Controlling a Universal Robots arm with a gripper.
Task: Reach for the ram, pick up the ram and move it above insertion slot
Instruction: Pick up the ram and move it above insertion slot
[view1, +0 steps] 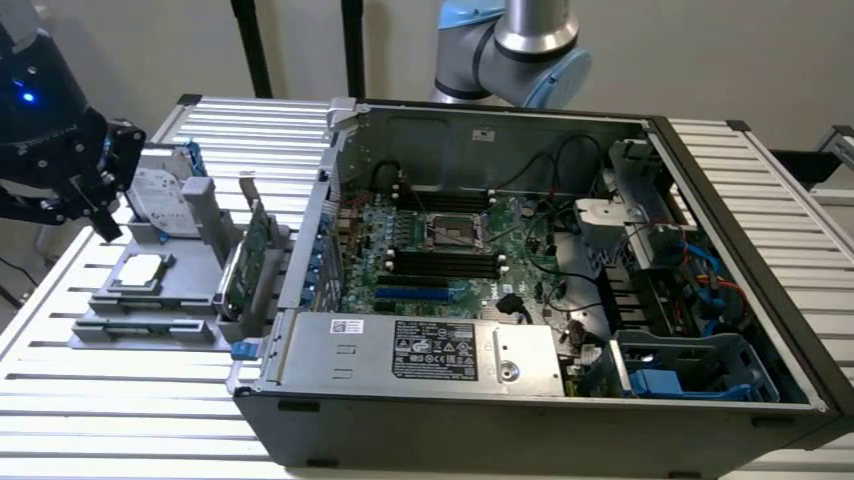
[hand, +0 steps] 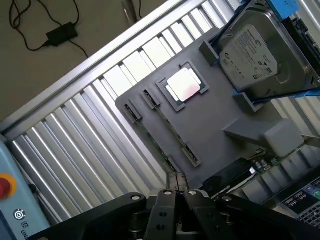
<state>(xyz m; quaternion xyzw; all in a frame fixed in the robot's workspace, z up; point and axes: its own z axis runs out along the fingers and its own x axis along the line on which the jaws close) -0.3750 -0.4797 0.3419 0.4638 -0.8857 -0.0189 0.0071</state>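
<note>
My gripper (hand: 176, 181) is closed to its narrowest, with nothing between the fingertips. It hangs above the grey tray (hand: 215, 117), apart from everything on it. Two ram sticks lie along one edge of the tray, one (hand: 171, 127) further in and the other (hand: 151, 136) nearer that edge, each seated in its end holders. Their long axes run side by side along that edge; in the wrist view my tips show near one end of the pair, so I judge the reach to be sideways and down. Which stick is meant I can't tell. Mine is the arm at the tray, so the nearer one. Also on the tray: one processor (hand: 184, 84) beside the sticks, one hard drive (hand: 250, 55) and one upright expansion card (view1: 244, 265). Beside the tray, to the exterior view's right, stands one open computer case (view1: 561, 440).
</note>
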